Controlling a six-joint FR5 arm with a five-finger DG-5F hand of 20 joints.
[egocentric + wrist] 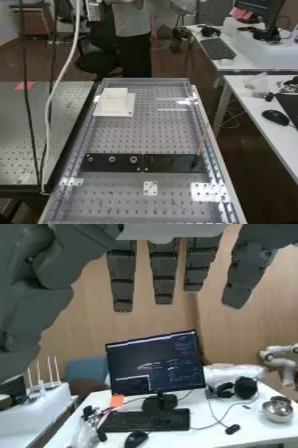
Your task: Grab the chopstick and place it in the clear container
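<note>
Chopstick: tilted, lower end at black plate, well apart from hand. Hand: fingers straight, spread, gaps between. Likewise apart from hand: white block, on perforated bench top. Beyond fingertips: monitor; black keyboard; headphones; shiny bowl; all on white desk.

Bright, even indoor light fills the room. In the high view, white glare patches the perforated bench, while the brown floor is dimmer. In the wrist view, the white desk looks pale and bright; a metal bowl gleams.
</note>
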